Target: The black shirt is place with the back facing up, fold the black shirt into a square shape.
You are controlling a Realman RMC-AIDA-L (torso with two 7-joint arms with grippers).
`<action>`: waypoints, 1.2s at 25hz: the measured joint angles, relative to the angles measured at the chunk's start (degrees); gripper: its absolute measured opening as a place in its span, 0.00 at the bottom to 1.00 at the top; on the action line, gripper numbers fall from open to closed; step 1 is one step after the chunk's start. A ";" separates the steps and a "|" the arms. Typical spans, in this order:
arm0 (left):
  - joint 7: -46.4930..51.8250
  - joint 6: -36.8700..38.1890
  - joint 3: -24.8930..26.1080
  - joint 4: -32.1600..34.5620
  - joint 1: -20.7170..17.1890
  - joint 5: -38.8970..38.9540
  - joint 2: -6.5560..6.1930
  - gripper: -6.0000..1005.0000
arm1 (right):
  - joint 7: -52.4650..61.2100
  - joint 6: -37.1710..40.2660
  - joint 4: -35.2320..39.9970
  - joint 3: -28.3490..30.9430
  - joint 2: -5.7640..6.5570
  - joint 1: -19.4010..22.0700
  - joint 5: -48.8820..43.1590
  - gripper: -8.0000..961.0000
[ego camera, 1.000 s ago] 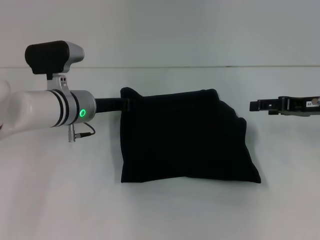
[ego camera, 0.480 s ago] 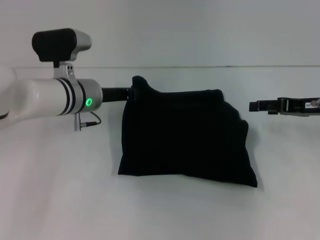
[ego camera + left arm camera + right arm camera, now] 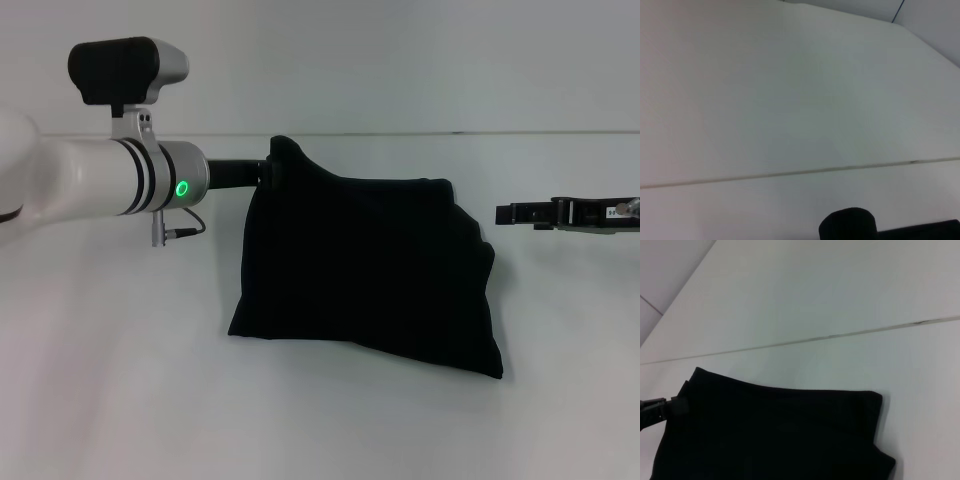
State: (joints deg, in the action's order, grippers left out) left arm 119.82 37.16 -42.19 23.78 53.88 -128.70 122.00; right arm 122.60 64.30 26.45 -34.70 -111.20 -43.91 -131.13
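While pinched, black shirt (image 3: 370,270) in left pincer (image 3: 268,170).

A plain white matte surface (image 3: 120,400) fills the head view, with a thin seam line running across the upper part of the frame. On it, centre frame, lies a large matte-black soft fabric shirt (image 3: 370,270), folded into a rough rectangle, its upper-left corner raised.

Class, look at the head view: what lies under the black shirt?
The white table lies under the black shirt along its near edge. The left pincer lifts its far left corner. Whatever lies beneath the fabric's middle is covered. The right pincer hovers apart.
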 joint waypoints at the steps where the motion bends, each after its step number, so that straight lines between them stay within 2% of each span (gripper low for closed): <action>1: 0.00 -0.05 0.00 -0.02 -0.12 -0.03 0.05 0.05 | 0.00 0.00 0.00 -0.01 0.00 0.00 0.00 0.85; 6: 0.09 -0.69 0.17 0.54 -1.17 0.02 0.30 0.05 | -0.65 0.10 0.13 0.38 -0.06 -0.03 0.33 0.85; 10: 0.47 -1.12 0.57 3.43 -2.84 0.04 -0.08 0.14 | -4.51 0.96 1.05 0.54 -0.08 0.39 3.99 0.85; 13: 0.26 0.77 0.28 10.46 -5.90 0.09 0.57 0.21 | -9.64 2.28 2.23 0.57 -0.34 1.25 8.39 0.85; 14: 0.13 3.19 0.13 15.74 -8.08 0.10 1.52 0.23 | -14.06 3.48 3.20 0.59 -0.81 2.05 11.29 0.85; 15: 0.13 3.19 0.13 15.74 -8.08 0.10 1.52 0.27 | -14.06 3.48 3.20 0.59 -0.81 2.05 11.29 0.85; 18: -0.88 10.11 -0.72 21.83 -10.36 1.39 1.95 0.39 | -20.69 5.60 4.57 0.48 -1.57 2.86 14.12 0.85; 25: -19.75 34.53 -0.57 22.70 -11.61 9.74 1.86 0.68 | -30.75 10.35 6.68 -0.47 -1.63 3.11 14.35 0.85; 30: -23.76 37.21 -0.94 22.70 -11.77 9.61 1.90 0.90 | -31.22 13.64 11.73 -4.67 -1.26 4.44 14.19 0.85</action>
State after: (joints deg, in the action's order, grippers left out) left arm 96.06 74.37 -43.13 46.49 42.11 -119.09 123.90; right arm 91.38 77.94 38.19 -39.37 -112.46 -39.46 -116.94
